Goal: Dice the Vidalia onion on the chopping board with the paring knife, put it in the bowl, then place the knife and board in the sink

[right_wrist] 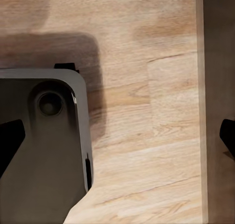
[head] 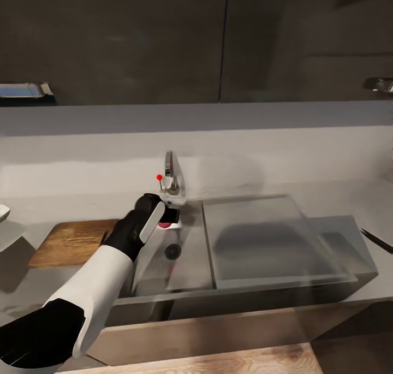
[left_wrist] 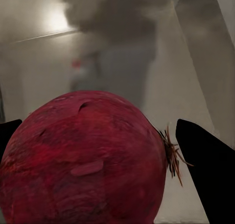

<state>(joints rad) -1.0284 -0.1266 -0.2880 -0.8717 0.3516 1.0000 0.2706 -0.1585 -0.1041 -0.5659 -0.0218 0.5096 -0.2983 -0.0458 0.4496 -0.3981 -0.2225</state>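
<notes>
Onion (left_wrist: 85, 160) btwn left gripper (left_wrist: 105, 165) fingers (left_wrist: 208, 167), over sink (head: 188, 265).

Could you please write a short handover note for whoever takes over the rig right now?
Left gripper: raised above the sink, fingers either side of the onion; firm grip not confirmed.
Right gripper: open, pointing at the wooden floor beside the robot base.
Board lies on the countertop left of the sink; knife at the countertop's right edge.
Done: reached the onion.
Left: move it to the board, dice, fill the bowl, put knife and board in the sink.
</notes>
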